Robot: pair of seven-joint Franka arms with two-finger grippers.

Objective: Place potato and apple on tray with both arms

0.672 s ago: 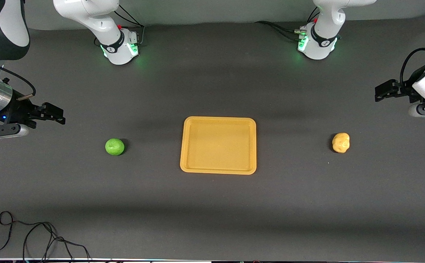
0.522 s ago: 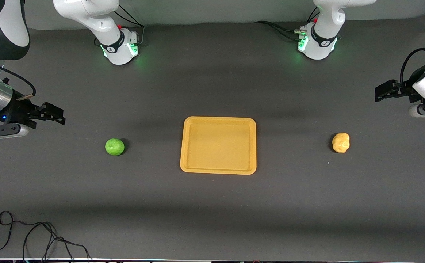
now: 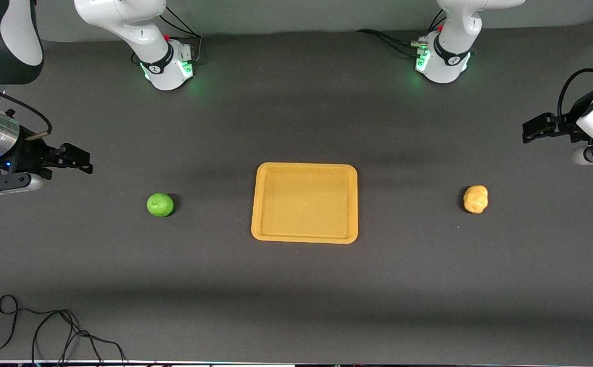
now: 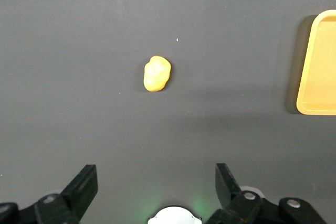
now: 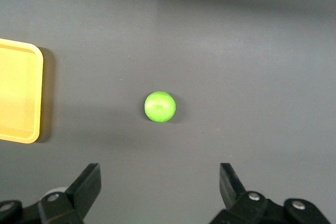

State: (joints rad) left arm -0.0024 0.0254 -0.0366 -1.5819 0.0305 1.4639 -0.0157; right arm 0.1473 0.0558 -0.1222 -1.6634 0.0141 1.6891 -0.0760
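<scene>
Two foods wait on the dark desk, and nothing has been picked up yet. The green apple sits toward the right arm's end, well apart from the orange-yellow tray. The lumpy potato sits toward the left arm's end, also well apart from the tray. The tray lies between them with nothing on it.

The right tool hangs in the air above the desk near its own end, with its fingers spread wide and holding nothing. The left tool hangs the same way at its end, spread wide and holding nothing too.

This looks like the very start: both arms are getting ready to reach. Next, I think each tool must go down over its own food, the right one over the apple and the left one over the potato, then squeeze gently. The potato is bumpy, so it may be harder to hold, though its exact shape is hard to see from here.
</scene>
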